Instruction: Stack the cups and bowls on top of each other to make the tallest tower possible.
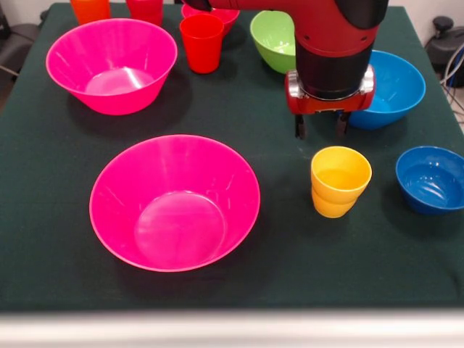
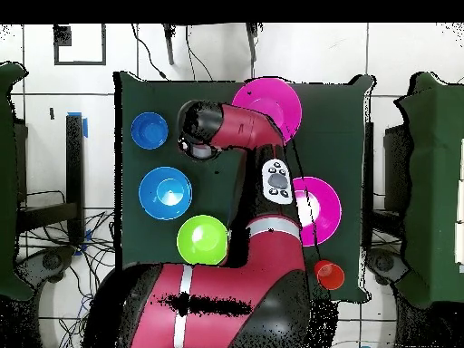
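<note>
My gripper [image 1: 320, 127] is open and empty, its two dark fingertips [image 1: 299, 127] hanging just behind and above the yellow cups [image 1: 339, 181], which stand upright on the table. A large pink bowl [image 1: 174, 203] sits at the front middle and a second pink bowl [image 1: 111, 64] at the far left. The green bowl [image 1: 272, 40], light blue bowl [image 1: 395, 87] and small dark blue bowl [image 1: 431, 179] stand on the right. A red cup [image 1: 201, 43] stands in front of a small red bowl [image 1: 217, 14]. The two yellow cups are stacked, one inside the other. In the overhead view the arm's head [image 2: 198, 131] hides the gripper and the yellow cups.
An orange cup [image 1: 90, 9] and another red cup [image 1: 146, 9] stand at the far edge. The table is covered in dark green cloth [image 1: 290, 254]. The overhead view shows both pink bowls [image 2: 317, 210], the green bowl [image 2: 202, 239] and both blue bowls [image 2: 165, 192].
</note>
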Controlling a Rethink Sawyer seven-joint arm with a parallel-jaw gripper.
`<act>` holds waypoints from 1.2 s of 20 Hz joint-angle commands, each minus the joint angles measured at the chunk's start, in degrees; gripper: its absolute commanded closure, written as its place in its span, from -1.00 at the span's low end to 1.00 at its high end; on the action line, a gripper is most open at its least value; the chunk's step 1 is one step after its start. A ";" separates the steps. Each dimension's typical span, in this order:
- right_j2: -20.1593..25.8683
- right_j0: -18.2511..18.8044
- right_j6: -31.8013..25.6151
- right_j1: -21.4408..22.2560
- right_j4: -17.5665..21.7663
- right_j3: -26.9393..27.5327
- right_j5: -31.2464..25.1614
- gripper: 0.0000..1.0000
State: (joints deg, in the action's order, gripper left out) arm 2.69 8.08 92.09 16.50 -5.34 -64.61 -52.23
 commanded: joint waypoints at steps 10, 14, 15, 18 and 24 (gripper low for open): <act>5.37 0.76 1.05 -2.10 0.78 6.66 -1.67 -1.00; 5.00 0.83 0.71 -2.72 1.35 7.33 -1.38 -1.00; 5.04 0.93 0.81 -2.64 1.32 6.65 -0.51 -1.00; 5.23 1.24 0.43 -4.82 1.67 8.18 0.95 -1.00; 5.06 1.57 -0.50 -6.16 2.53 9.34 1.72 -1.00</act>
State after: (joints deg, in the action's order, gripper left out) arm 3.37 8.47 92.09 14.75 -5.31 -57.12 -52.27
